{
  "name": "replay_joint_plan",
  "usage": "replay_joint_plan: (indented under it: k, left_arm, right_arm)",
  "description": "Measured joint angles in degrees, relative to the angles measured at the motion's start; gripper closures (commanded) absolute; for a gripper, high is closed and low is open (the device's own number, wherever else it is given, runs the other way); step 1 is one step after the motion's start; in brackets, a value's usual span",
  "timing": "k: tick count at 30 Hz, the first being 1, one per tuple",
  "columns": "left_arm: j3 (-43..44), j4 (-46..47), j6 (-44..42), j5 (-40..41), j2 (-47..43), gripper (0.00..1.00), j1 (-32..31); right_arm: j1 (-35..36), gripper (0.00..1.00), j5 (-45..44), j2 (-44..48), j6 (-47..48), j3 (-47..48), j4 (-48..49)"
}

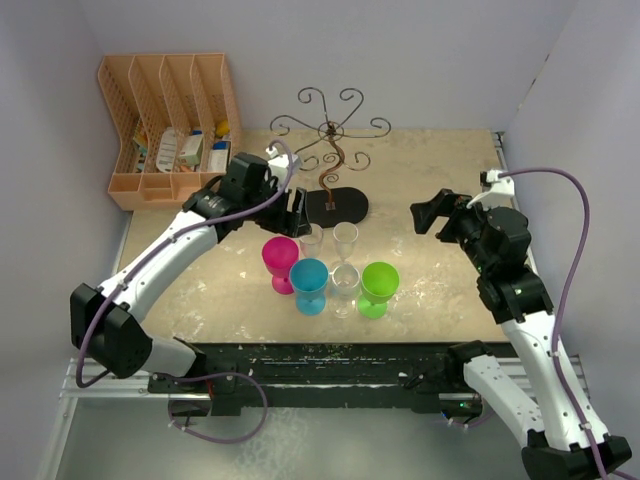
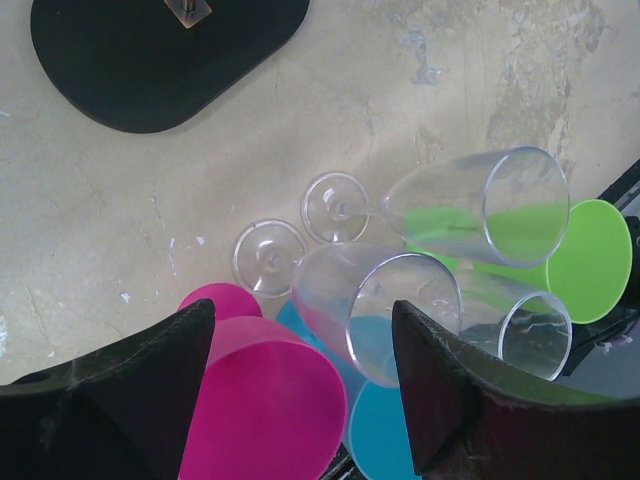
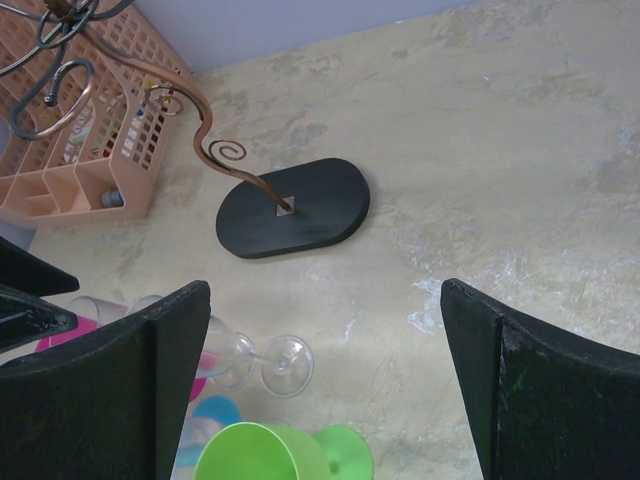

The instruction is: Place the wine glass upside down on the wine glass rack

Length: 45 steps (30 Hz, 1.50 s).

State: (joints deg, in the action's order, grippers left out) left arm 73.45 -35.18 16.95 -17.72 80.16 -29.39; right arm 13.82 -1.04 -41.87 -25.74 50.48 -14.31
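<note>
Several wine glasses stand upright in a cluster: magenta (image 1: 280,258), blue (image 1: 309,280), green (image 1: 379,285) and three clear ones (image 1: 345,240). The wine glass rack (image 1: 330,140) rises from its black oval base (image 1: 337,205) just behind them. My left gripper (image 1: 300,220) hovers over the back-left clear glass (image 1: 311,240). In the left wrist view its jaws (image 2: 300,385) stand open, with that clear glass's bowl (image 2: 375,310) and the magenta glass (image 2: 260,400) below the gap; neither is gripped. My right gripper (image 1: 430,215) hangs open to the right of the glasses, holding nothing.
A peach slotted organizer (image 1: 170,130) with small packets stands at the back left. In the right wrist view the rack base (image 3: 292,208), a clear glass foot (image 3: 285,365) and the green glass (image 3: 255,455) lie below the open fingers (image 3: 170,380). White walls enclose the table.
</note>
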Motion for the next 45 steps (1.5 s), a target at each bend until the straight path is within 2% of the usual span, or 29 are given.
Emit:
replay_joint_plan:
  k: [3, 16, 22, 25, 28, 29, 36, 45]
  left_arm:
    - [-0.28, 0.68, -0.02, 0.37, 0.42, 0.29, -1.03]
    - [-3.82, 7.19, -2.62, 4.68, -0.07, 0.6, -1.88]
    - [-5.14, 9.03, -3.15, 5.81, -0.46, 0.7, -1.88]
    - [-5.49, 9.44, -3.5, 6.03, -0.57, 0.8, -1.88]
    - [-5.66, 9.49, -4.17, 6.32, -0.72, 0.97, -1.88]
    - [-5.73, 9.42, -4.37, 6.6, -0.83, 1.0, -1.88]
    - [-4.98, 6.62, -6.08, 8.63, -1.33, 1.0, -1.9]
    - [-3.45, -2.89, -8.85, 12.41, -5.01, 1.0, -1.92]
  right_arm:
    - [0.0, 0.0, -0.02, 0.0, 0.35, 0.0, -0.09]
    - [0.0, 0.0, -1.03, 0.83, 0.85, 0.0, -0.37]
    - [0.0, 0.0, -1.18, 1.14, 0.87, 0.0, -0.48]
    - [0.0, 0.0, -1.33, 1.18, 0.87, 0.0, -0.61]
    - [0.0, 0.0, -1.51, 1.4, 0.87, 0.0, -1.05]
    - [0.0, 0.0, -1.64, 1.51, 0.87, 0.0, -1.18]
    - [0.0, 0.0, -2.51, 1.51, 0.94, 0.0, -1.92]
    - [0.0, 0.0, -2.51, 0.57, 1.18, 0.0, -2.03]
